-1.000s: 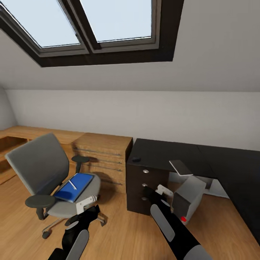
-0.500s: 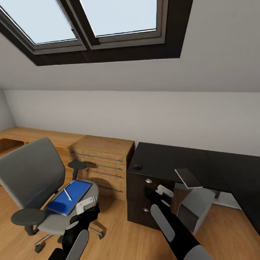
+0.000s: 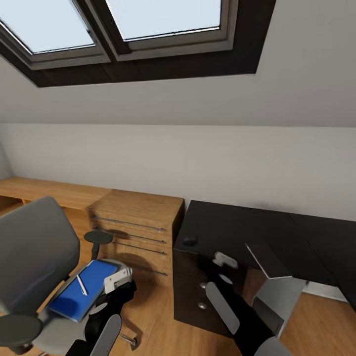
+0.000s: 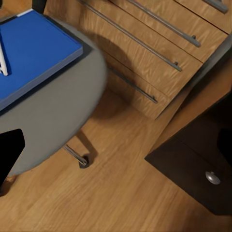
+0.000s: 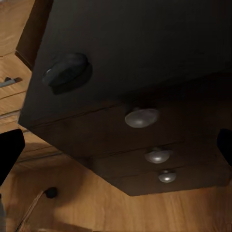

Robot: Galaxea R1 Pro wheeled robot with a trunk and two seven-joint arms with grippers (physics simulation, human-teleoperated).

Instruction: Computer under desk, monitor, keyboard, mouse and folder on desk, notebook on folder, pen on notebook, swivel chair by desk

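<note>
Your blue folder (image 3: 81, 289) lies on the grey swivel chair's (image 3: 29, 257) seat, white pen (image 3: 80, 285) on top. Both end effectors (image 3: 117, 282) (image 3: 223, 259) look spread, empty. Reaching carelessly could roll the pen off.

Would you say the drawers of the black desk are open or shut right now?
Shut. In the right wrist view the three drawer fronts of the black desk sit flush, their round knobs in line, none pulled out.

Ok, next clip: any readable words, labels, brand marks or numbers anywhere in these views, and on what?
None: no readable text in any view.
The blue notebook cover is plain.
The black desk, its mouse and the wooden drawer unit carry no markings.
</note>
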